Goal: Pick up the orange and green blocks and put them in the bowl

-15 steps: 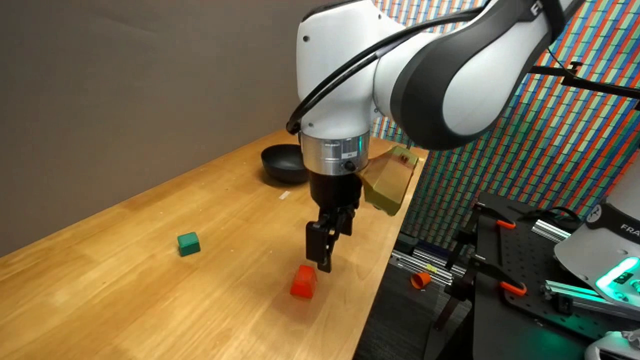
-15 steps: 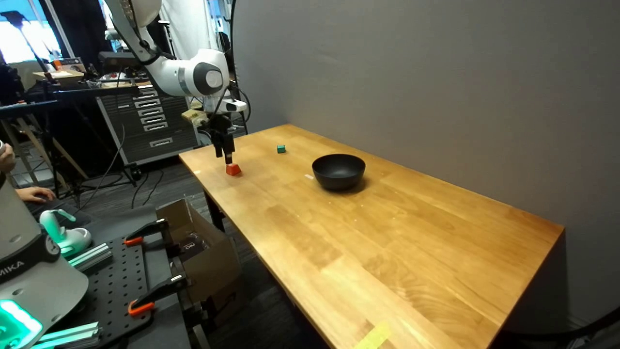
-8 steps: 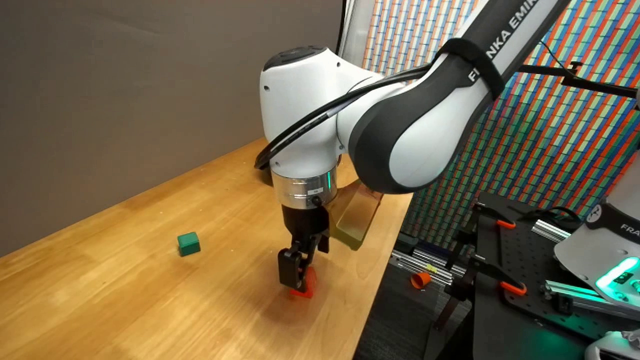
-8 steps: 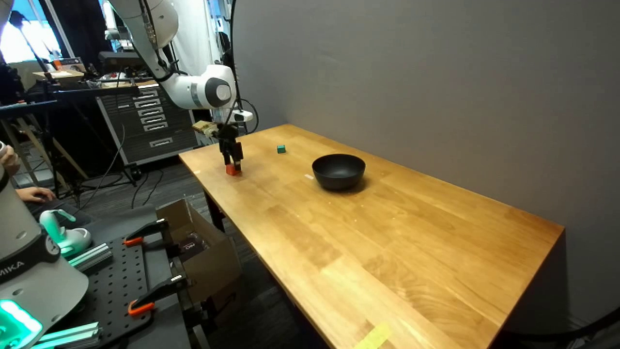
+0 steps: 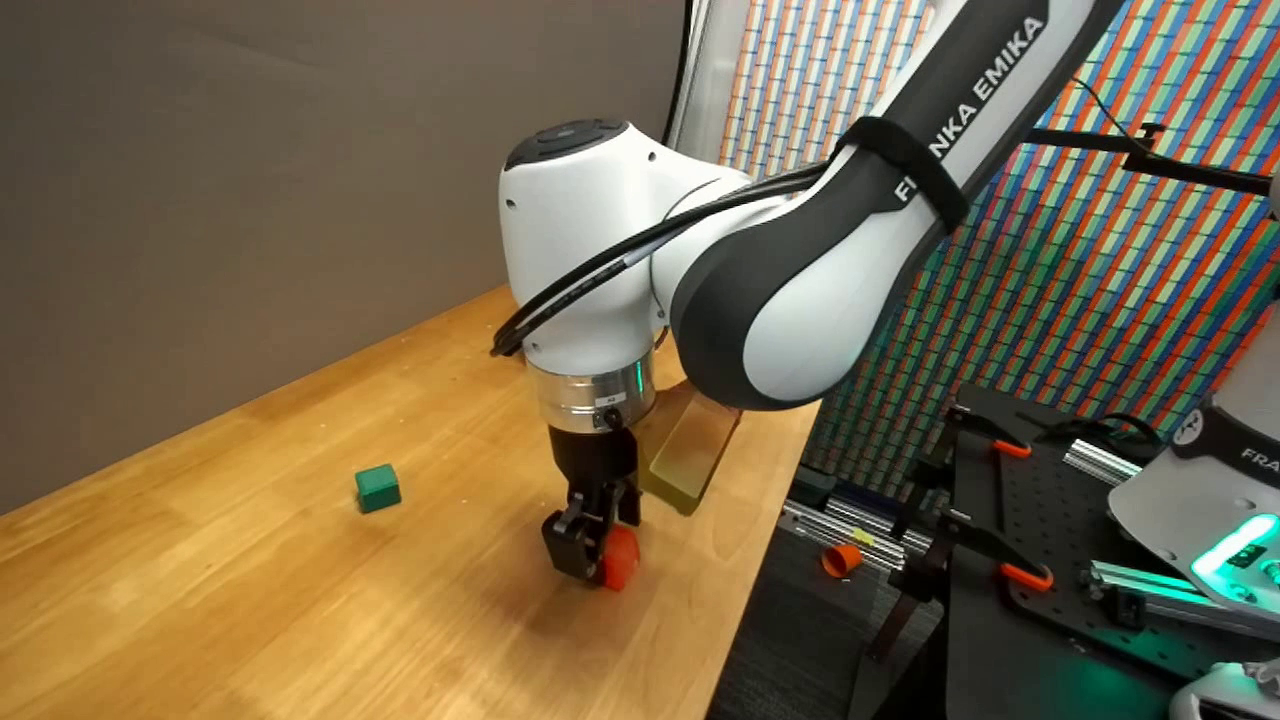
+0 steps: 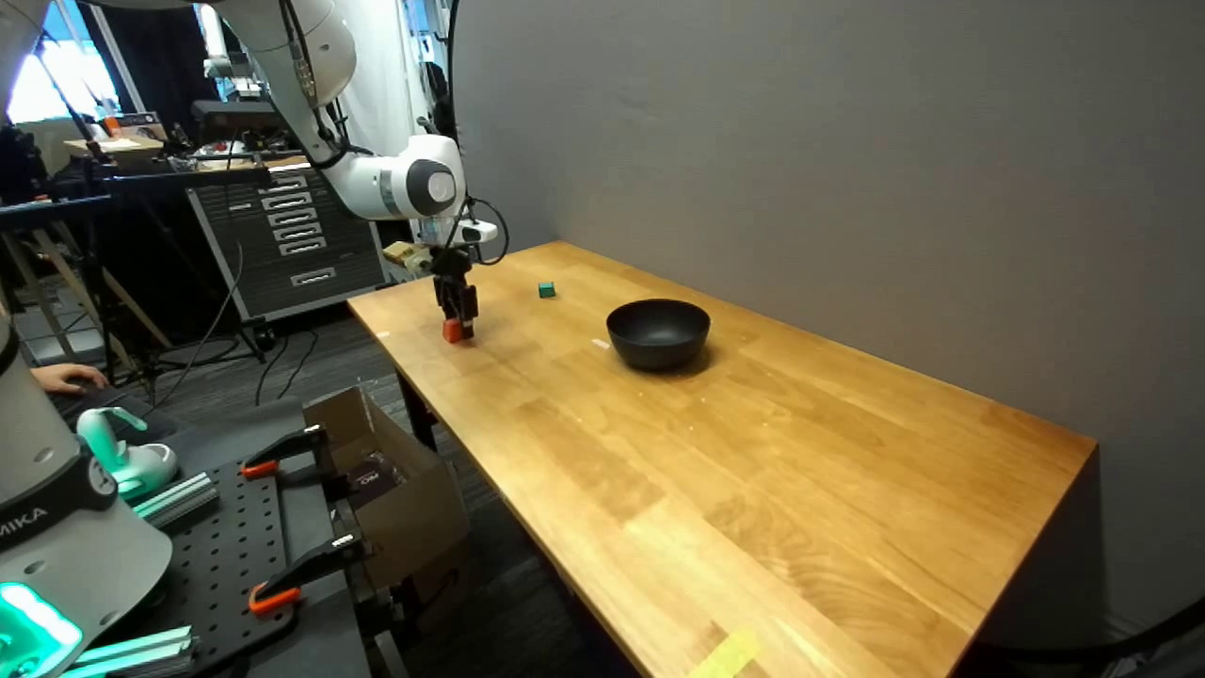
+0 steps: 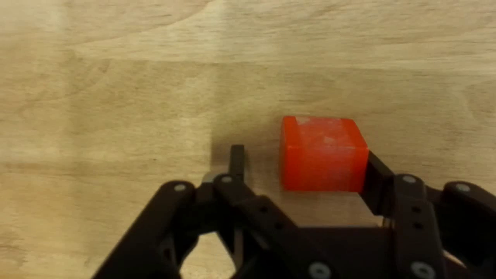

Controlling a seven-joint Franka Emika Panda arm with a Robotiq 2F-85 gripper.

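Observation:
The orange block (image 7: 324, 155), orange-red, stands on the wooden table between the fingers in the wrist view. My gripper (image 7: 304, 152) is open around it. The right finger (image 7: 378, 182) is against or very close to the block's right side. The left finger (image 7: 237, 161) stands apart with a gap. The block also shows in both exterior views (image 5: 621, 557) (image 6: 453, 330), partly behind a finger. The green block (image 5: 378, 488) lies apart on the table, also seen in an exterior view (image 6: 546, 290). The black bowl (image 6: 658, 334) stands farther along the table.
The wooden table (image 6: 753, 471) runs along a grey wall (image 5: 300, 200). The orange block is near the table's robot-side edge. A yellowish box-shaped part (image 5: 692, 450) hangs from the wrist near the table. The arm blocks the bowl in an exterior view.
My gripper has come down from above the orange block to around it, near the table. The orange block looks slightly turned or shifted. Green block and bowl have not moved.

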